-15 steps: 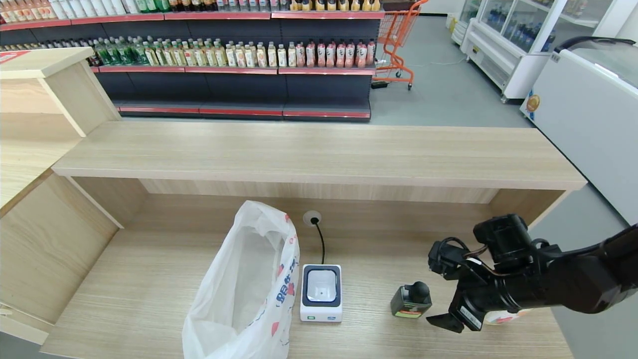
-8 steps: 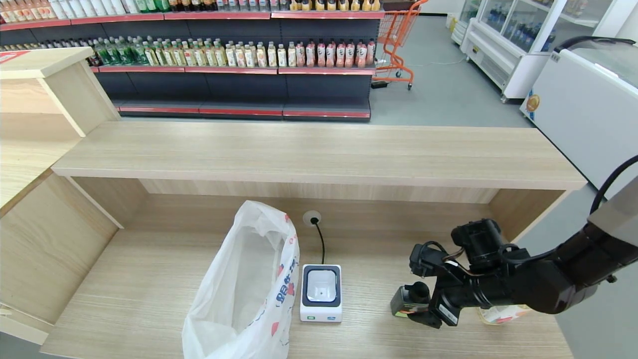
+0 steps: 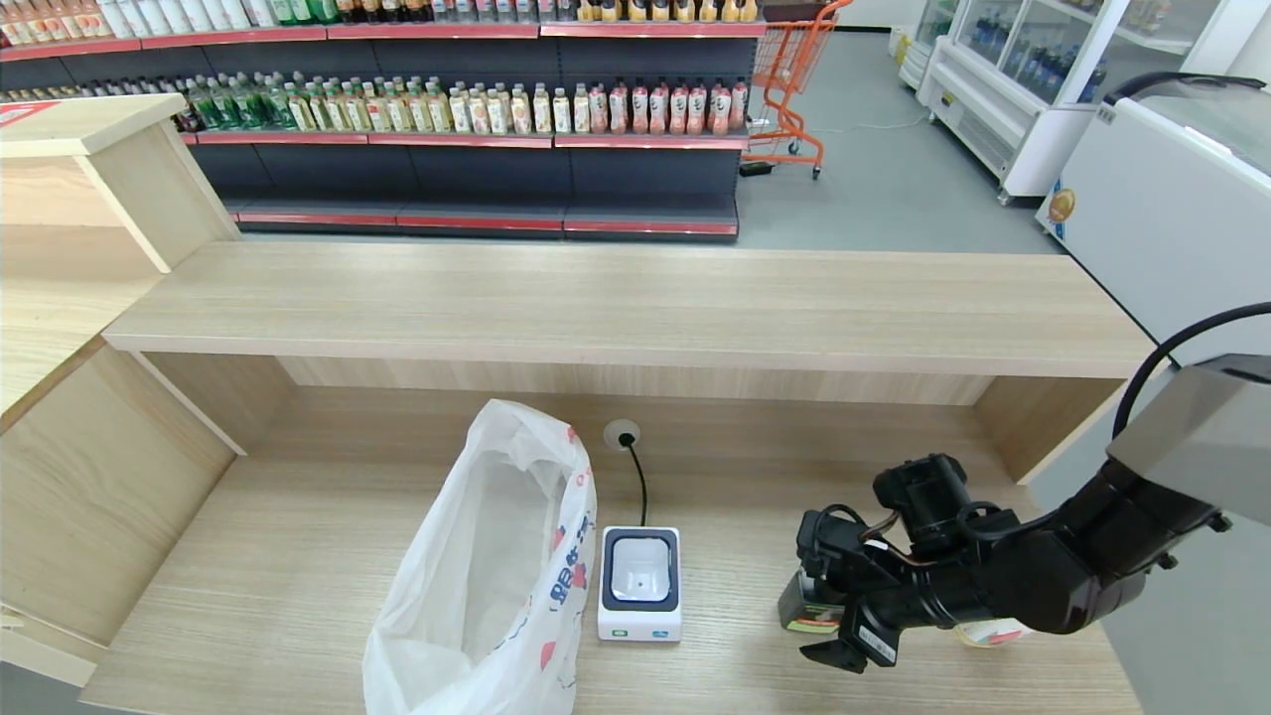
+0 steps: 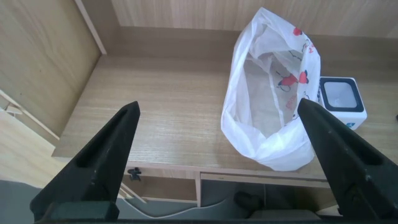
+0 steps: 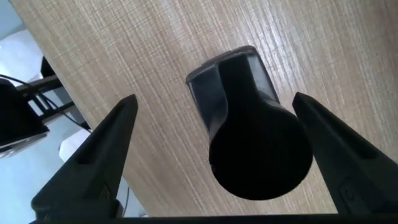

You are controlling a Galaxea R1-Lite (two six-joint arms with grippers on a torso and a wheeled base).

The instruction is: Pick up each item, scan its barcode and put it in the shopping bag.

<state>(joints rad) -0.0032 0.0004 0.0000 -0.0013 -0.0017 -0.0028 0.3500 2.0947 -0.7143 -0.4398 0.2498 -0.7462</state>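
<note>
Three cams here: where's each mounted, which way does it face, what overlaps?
Head view: on the head, facing forward and down at the counter with shopping bag, scanner and dark bottle; the right arm shows, right gripper at it.
Left wrist view: on the left wrist, looking down at shopping bag and scanner; the left gripper, fingers open, frames them.
Right wrist view: on the right wrist, looking down onto the dark bottle's cap between open fingers.
Shared: head and left wrist, shopping bag and scanner; head and right wrist, dark bottle.
</note>
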